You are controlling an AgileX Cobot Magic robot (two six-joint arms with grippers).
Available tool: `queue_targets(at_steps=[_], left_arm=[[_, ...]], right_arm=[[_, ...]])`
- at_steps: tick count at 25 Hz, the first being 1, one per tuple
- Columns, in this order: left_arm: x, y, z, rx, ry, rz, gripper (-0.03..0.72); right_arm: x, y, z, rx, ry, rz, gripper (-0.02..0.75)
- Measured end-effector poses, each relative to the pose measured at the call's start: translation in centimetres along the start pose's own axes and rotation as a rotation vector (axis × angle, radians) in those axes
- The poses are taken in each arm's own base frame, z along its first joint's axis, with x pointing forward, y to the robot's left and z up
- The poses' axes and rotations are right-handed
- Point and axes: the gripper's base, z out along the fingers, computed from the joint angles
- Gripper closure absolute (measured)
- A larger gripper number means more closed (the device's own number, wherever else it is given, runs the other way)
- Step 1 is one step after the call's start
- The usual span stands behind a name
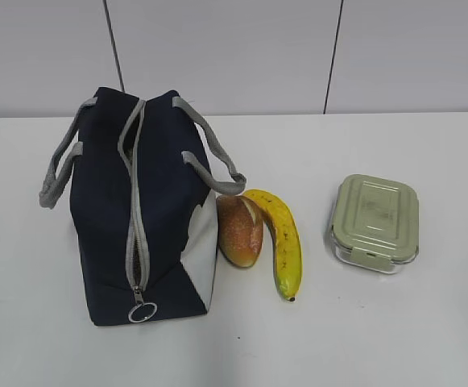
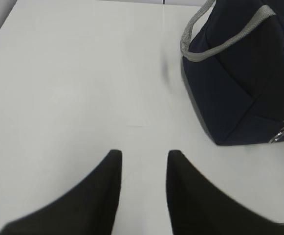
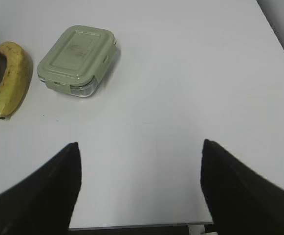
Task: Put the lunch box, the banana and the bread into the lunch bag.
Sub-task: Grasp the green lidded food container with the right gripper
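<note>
Nearest you in the exterior view is the metal ring pull (image 1: 142, 312) at the front end of the lunch bag (image 1: 105, 234), zipper (image 1: 136, 218) open along the top, running front to back. Bag stands upright on the white table (image 1: 362, 339), left of centre, grey handles (image 1: 64, 165) flopped out to both sides, white side panel (image 1: 204, 262) facing right.

The bread (image 1: 239, 230) sits just beside that white panel, touching or nearly so, can't tell which. The banana (image 1: 282, 240) lies right against the bread's right side, curved, dark tip toward the front. The lunch box (image 1: 374, 222) is well apart to the right, green lid on, flat on the table. All three are outside the bag.

Your left gripper (image 2: 144, 161) has its jaws partly apart, nothing between them, just bare table; the bag's corner is up to its right, not touching. Your right gripper (image 3: 141, 152) has its jaws spread wide, holding nothing, near the table's front edge; the lunch box, banana and a sliver of bread sit ahead on its left. Neither arm shows in the exterior view.
</note>
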Motion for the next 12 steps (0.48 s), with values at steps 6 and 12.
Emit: queue_targets(at_steps=[6, 12], left_arm=[[0.00, 0.00, 0.00, 0.000, 0.000, 0.000, 0.445], [-0.22, -0.10, 0.32, 0.009, 0.021, -0.005, 0.445]], right_arm=[[0.00, 0.00, 0.00, 0.000, 0.000, 0.000, 0.174], [0.00, 0.00, 0.00, 0.000, 0.000, 0.000, 0.174]])
